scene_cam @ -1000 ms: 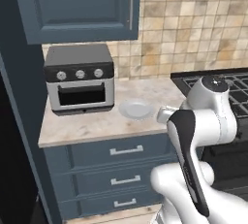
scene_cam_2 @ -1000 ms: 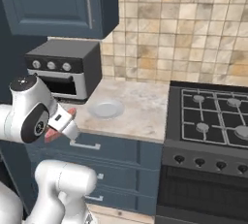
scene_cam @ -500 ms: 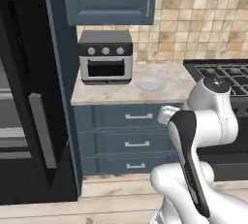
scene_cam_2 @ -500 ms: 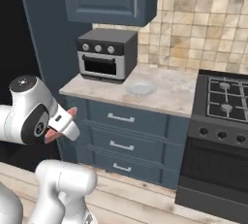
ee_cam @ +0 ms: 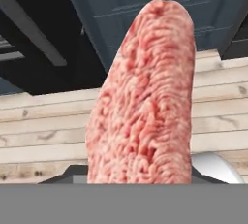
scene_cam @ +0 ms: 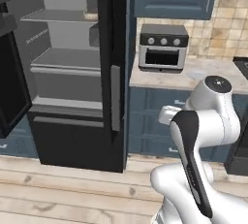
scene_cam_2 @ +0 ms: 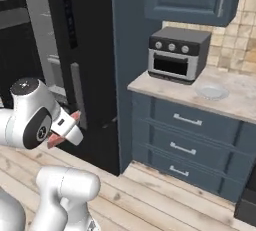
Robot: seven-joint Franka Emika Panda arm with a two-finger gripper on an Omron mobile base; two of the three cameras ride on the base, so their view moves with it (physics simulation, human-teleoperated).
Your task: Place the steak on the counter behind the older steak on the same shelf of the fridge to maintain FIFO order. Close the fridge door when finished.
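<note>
Steak (ee_cam: pixel 145 97), pink, clamped in the claw (scene_cam_2: pixel 62 130) at lower left of the right view; fridge (scene_cam: pixel 72 68) open at upper left; counter (scene_cam_2: pixel 225 97) at right.

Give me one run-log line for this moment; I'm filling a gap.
phase: carrying | gripper: shut on steak | fridge: both doors open | counter: clear dish, toaster oven

No legible text or labels anywhere
</note>
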